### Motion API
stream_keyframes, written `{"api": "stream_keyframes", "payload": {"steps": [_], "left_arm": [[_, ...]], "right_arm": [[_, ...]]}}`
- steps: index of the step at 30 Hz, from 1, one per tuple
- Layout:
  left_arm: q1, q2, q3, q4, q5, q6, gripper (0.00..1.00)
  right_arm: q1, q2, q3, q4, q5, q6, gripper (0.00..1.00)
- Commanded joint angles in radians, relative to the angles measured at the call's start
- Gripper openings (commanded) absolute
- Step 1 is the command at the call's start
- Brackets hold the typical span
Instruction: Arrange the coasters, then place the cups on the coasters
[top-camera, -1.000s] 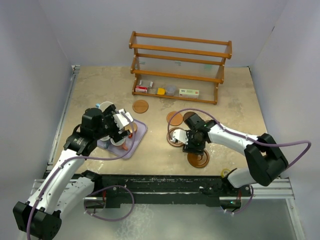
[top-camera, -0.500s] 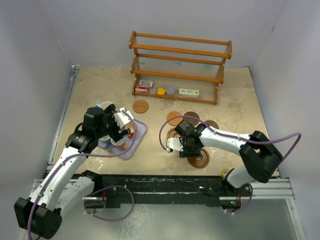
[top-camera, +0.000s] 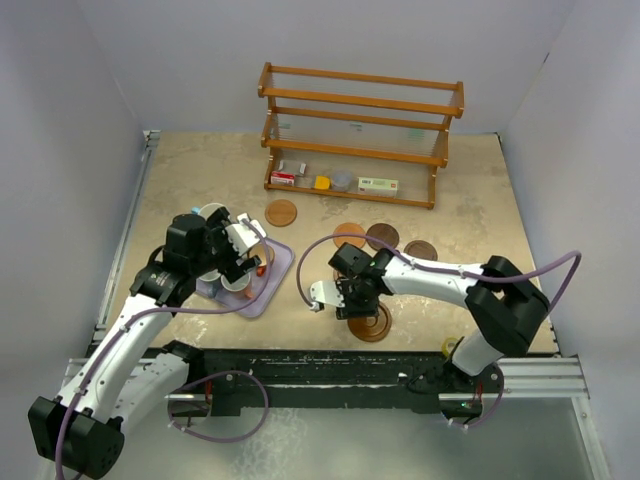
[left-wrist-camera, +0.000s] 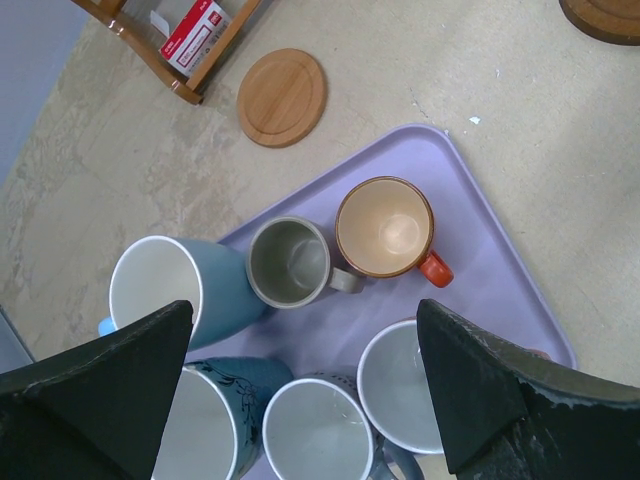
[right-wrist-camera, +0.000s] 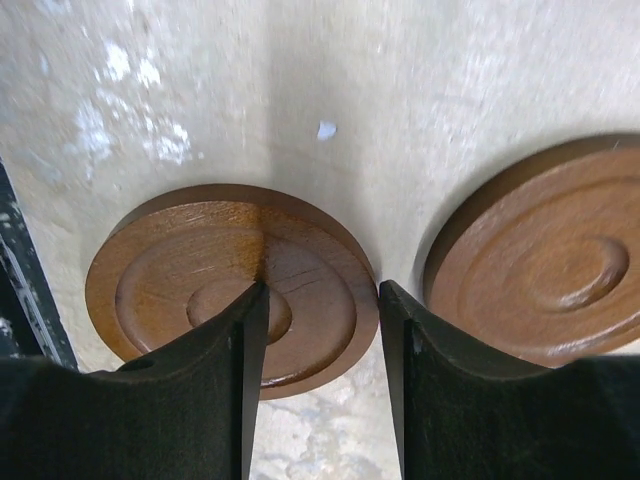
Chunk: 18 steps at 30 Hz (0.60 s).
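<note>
— Where are the cups?
— All on the purple tray (left-wrist-camera: 490, 270), at 9 o'clock on the desk (top-camera: 470, 190). An orange cup (left-wrist-camera: 385, 228) stands just beside a grey cup (left-wrist-camera: 290, 262). A tall blue cup (left-wrist-camera: 165, 285) is at the grey one's 11 o'clock, and three more cups (left-wrist-camera: 405, 385) crowd the tray's near end. None sits on a coaster.

— And the coasters?
— Flat on the desk. One grooved coaster (right-wrist-camera: 170, 290) lies near 6 o'clock, with a second grooved coaster (right-wrist-camera: 540, 270) just apart at its 11 o'clock. Beyond them run a light coaster (top-camera: 349, 235) and two dark coasters (top-camera: 382, 236). A lone light coaster (top-camera: 282, 212) lies at the tray's 12 o'clock.

— The grippers?
— The right gripper (right-wrist-camera: 322, 295) is down over the first grooved coaster with its jaws about half apart. One finger is above the coaster's middle and the other is just off its rim. I cannot tell whether it pinches the coaster. The left gripper (left-wrist-camera: 305, 308) hovers above the cups, spread wide and holding nothing.

— Anything else?
— A wooden rack (top-camera: 360, 130) stands at 12 o'clock.
</note>
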Motion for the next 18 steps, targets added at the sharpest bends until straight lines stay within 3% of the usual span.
{"api": "stream_keyframes", "payload": {"steps": [1,9,18], "left_arm": [[0.007,-0.02,0.011,0.049,0.003,-0.015,0.9],[0.008,-0.025,0.006,0.048,0.012,-0.014,0.9],[0.008,-0.027,0.013,0.043,0.015,-0.013,0.91]], "right_arm": [[0.023,0.052,0.047,0.102,-0.136,0.023,0.48],[0.027,0.075,0.09,0.095,-0.164,0.027,0.48],[0.004,-0.008,0.152,0.024,-0.178,0.065,0.53]]}}
